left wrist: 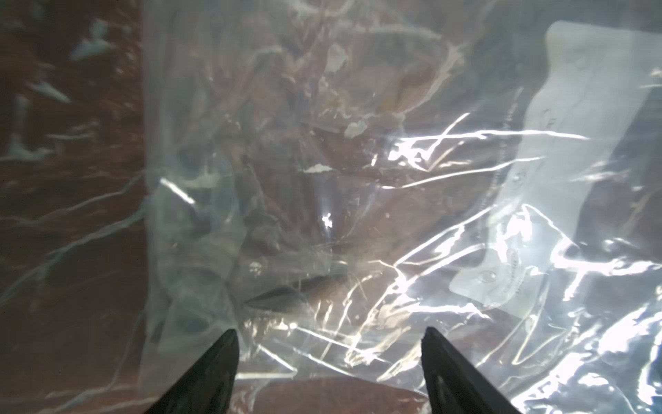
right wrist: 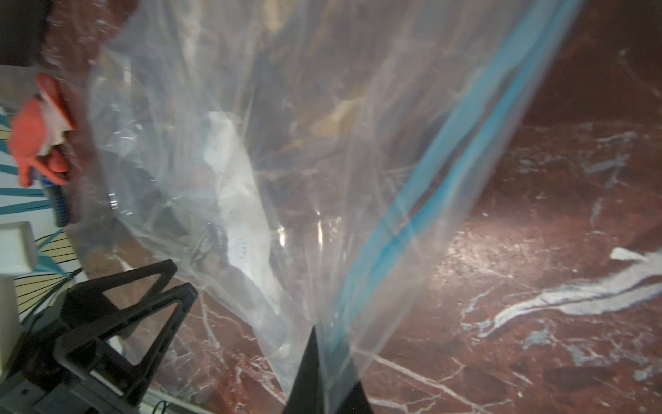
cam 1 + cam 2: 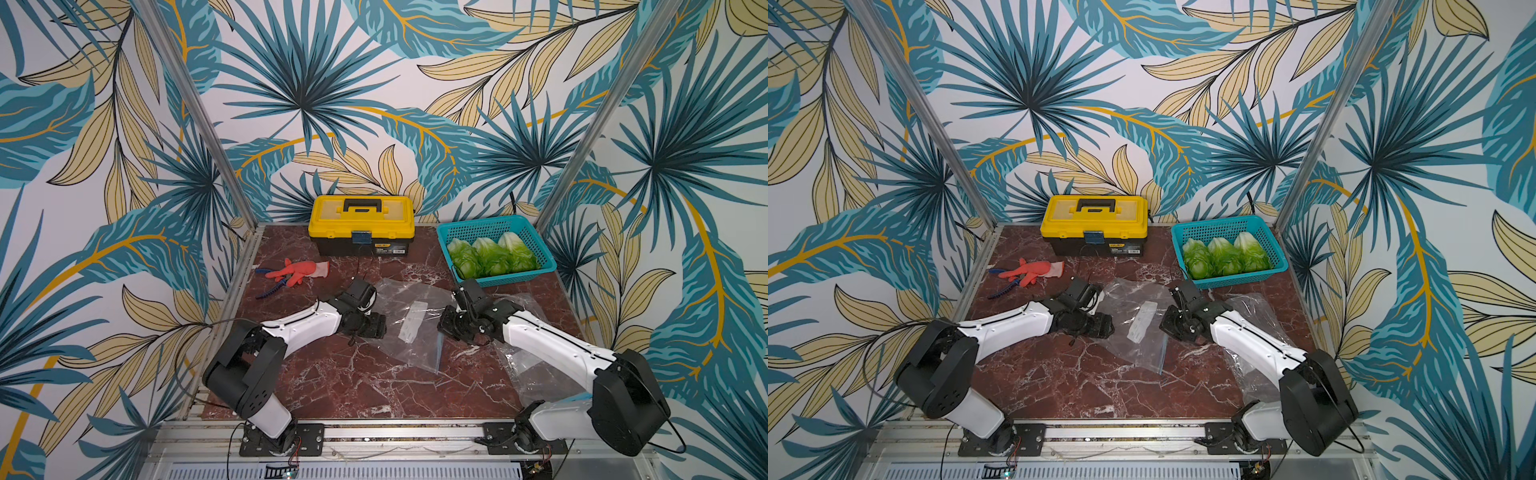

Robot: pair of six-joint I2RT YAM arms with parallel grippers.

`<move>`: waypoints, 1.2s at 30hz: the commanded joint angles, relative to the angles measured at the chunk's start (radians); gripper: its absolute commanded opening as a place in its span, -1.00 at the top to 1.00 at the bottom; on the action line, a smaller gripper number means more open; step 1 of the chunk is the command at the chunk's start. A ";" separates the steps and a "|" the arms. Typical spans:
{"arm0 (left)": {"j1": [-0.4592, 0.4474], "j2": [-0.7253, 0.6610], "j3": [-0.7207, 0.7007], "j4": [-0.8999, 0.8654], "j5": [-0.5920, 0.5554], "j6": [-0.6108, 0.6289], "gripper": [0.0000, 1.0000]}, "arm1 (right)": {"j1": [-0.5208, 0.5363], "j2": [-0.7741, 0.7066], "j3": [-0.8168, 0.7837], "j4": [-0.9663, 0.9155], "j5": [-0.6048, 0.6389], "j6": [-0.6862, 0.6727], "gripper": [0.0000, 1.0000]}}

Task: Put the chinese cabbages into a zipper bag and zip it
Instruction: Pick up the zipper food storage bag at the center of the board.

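With the table [image 3: 332, 386] read as a clock face in a top view, twelve at the back wall, the left gripper [image 1: 329, 333] is found just off centre toward nine o'clock. In the left wrist view its fingers are seen spread wide above the film of the zipper bag [image 3: 409, 324], and nothing is held between them. The bag is laid at the centre, flat and empty. At its three o'clock side the right gripper [image 2: 327, 358] is pressed together, and the edge of the bag just beside the blue zip strip [image 2: 447, 161] is pinched in it. The chinese cabbages [image 3: 492, 255] are kept in the basket [image 3: 482, 226] at two o'clock, well apart from the bag.

Several failures are judged possible. The film is thin and slippery, so the pinched edge may be lost if it is pulled quickly. If both layers are caught in the pinch, the mouth cannot be opened. If the left fingers are closed on a loose fold only, the bag may be dragged over the table.

Counted from nine toward three o'clock: one red glove [image 3: 297, 270], one pair of pliers [image 3: 274, 286], one toolbox [image 3: 361, 226] at twelve, one zipper bag, three cabbages, one basket. A second bag [image 3: 528, 365], also clear, seems to lie under the right arm near four o'clock.
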 commanded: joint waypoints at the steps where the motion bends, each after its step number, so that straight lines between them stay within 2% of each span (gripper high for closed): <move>1: -0.065 -0.170 0.065 -0.084 -0.040 0.154 -0.63 | 0.006 -0.004 0.082 -0.114 -0.046 0.001 0.85; 7: -0.292 -0.280 0.086 -0.110 -0.102 0.422 -0.69 | 0.005 0.027 0.231 -0.254 -0.089 0.069 0.84; 10: -0.337 -0.293 0.070 -0.107 -0.090 0.508 -0.71 | 0.003 0.022 0.266 -0.253 -0.142 0.125 0.84; 15: -0.353 -0.305 0.054 -0.073 -0.108 0.599 -0.74 | 0.000 0.043 0.293 -0.230 -0.227 0.173 0.84; 19: -0.357 -0.330 -0.050 0.122 -0.089 0.677 -0.74 | -0.001 0.066 0.294 -0.171 -0.304 0.228 0.84; 23: -0.361 -0.322 -0.099 0.296 -0.114 0.714 -0.69 | -0.005 0.080 0.331 -0.179 -0.321 0.241 0.85; 29: -0.387 -0.331 -0.121 0.300 -0.177 0.805 -0.69 | -0.044 0.069 0.308 -0.154 -0.357 0.288 0.86; 32: -0.397 -0.330 -0.114 0.301 -0.145 0.821 -0.77 | -0.043 0.080 0.323 -0.154 -0.360 0.291 0.86; 36: -0.421 -0.303 -0.103 0.296 -0.101 0.817 -0.78 | -0.061 0.101 0.353 -0.184 -0.353 0.266 0.86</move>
